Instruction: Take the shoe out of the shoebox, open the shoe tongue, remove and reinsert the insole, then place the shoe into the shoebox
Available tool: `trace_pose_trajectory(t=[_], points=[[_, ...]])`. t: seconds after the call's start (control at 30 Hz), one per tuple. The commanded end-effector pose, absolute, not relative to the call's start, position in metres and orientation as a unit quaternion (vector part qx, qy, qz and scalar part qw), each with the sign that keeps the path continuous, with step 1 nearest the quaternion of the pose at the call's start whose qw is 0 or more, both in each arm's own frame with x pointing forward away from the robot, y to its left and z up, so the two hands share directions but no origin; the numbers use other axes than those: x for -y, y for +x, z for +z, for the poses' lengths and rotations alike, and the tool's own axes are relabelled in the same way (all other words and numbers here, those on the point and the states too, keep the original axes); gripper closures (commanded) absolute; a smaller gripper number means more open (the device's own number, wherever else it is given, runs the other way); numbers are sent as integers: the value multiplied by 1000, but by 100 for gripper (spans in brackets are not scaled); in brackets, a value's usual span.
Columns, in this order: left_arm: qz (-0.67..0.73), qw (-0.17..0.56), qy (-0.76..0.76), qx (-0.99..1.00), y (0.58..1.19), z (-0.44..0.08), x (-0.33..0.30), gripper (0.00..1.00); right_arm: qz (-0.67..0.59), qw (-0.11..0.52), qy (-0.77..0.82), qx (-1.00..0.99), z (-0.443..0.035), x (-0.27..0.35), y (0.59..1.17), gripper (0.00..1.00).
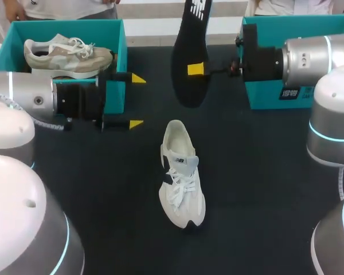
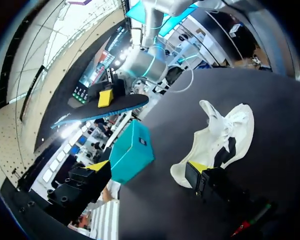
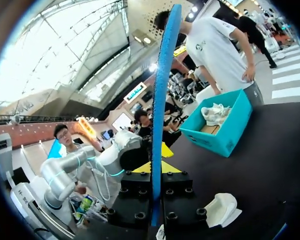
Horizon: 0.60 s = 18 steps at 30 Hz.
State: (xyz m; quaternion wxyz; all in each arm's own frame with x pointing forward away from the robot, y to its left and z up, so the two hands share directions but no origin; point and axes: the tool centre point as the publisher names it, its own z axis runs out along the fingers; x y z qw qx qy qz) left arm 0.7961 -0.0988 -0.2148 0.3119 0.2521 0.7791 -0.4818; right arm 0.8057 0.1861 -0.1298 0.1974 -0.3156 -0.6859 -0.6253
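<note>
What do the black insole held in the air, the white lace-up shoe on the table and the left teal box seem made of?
The black insole: probably foam, matte, thin, with a blue edge in the right wrist view. The white lace-up shoe: seemingly mesh fabric with smoother panels, woven laces. The teal box: likely cardboard, with flat matte walls and crisp corners.

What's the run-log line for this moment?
stage: insole out | right gripper: shut on insole, above table | left gripper: open, empty, beside left shoebox | white shoe: on table
</note>
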Motion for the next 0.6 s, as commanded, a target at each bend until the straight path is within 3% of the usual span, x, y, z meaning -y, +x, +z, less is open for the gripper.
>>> trace_pose_trajectory(t=[0.03,0.43,0.6], points=[[-459,118,123,-872,787,-230,96,0,-639,180,-299,685,-153,-191,814,100],[-453,87,83,-883,780,-295,93,0,-627,170,-293,702,-214,-193,812,100],[-454,81,77,-884,779,-309,96,0,-627,159,-293,704,-215,-192,810,100]])
